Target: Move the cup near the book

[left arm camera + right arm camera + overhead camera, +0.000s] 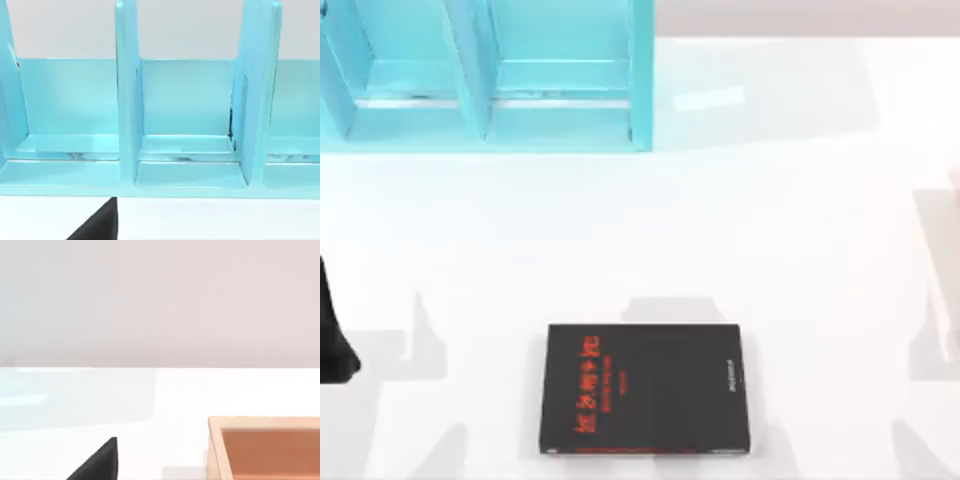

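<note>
Flat matte black book, white table

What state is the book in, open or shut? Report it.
Shut. In the top view the book lies flat on the table, black cover with red lettering facing up, no pages spread.

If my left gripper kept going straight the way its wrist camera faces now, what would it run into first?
Most likely the turquoise shelf unit: the left wrist view faces its open compartments across a strip of bare white table. Nothing stands between. Depth is unclear, so whether it enters the middle compartment or meets a divider is a guess.
</note>
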